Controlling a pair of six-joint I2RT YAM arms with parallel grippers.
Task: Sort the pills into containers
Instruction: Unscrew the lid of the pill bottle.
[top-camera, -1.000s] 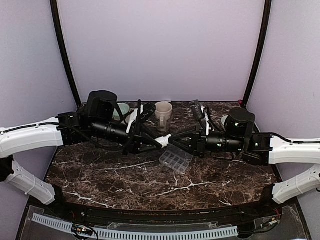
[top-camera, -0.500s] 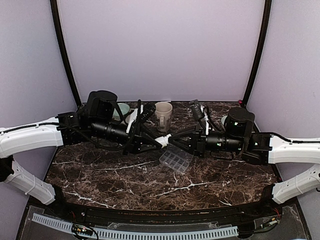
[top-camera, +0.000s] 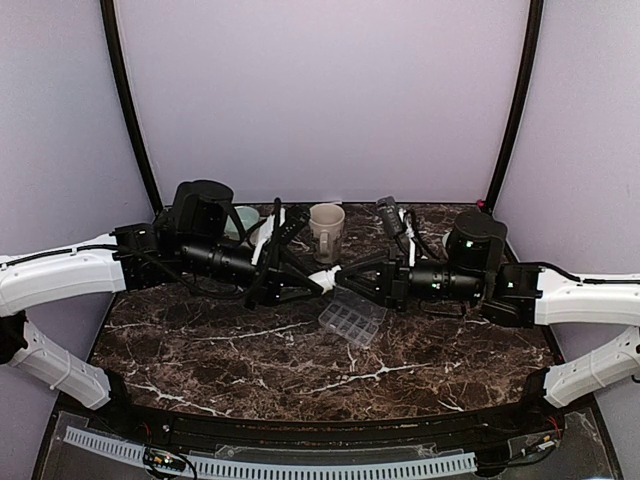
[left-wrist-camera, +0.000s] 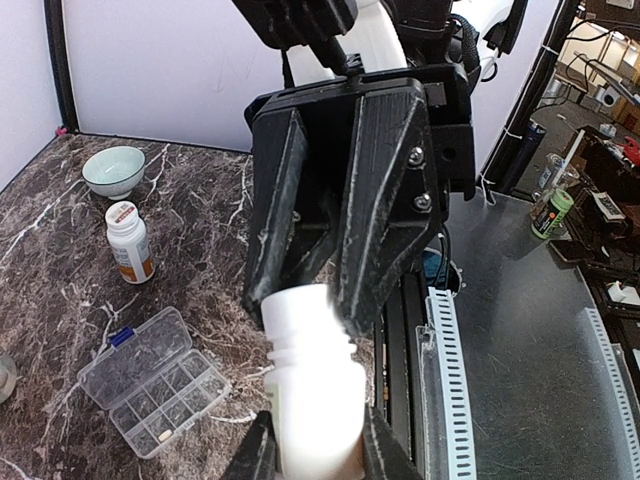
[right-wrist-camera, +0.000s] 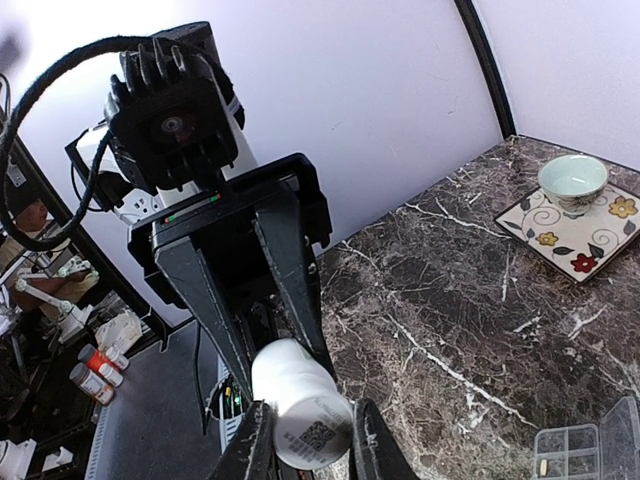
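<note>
The dark marble table carries everything, and the cream mug stands at its back middle. Both arms reach inward and meet in front of the mug. The left gripper and the right gripper are each clamped on one end of the same white pill bottle. The bottle hangs level above the table, its long axis running left to right. Which end has the cap is hard to tell. The clear pill organizer lies flat just in front of the mug and slightly right. Its long axis slants to the table's front edge, and one corner points toward the arm bases. Its lid is open. Right of the mug, a pale green bowl and an upright orange-labelled bottle are mostly hidden from above by the right arm.
</note>
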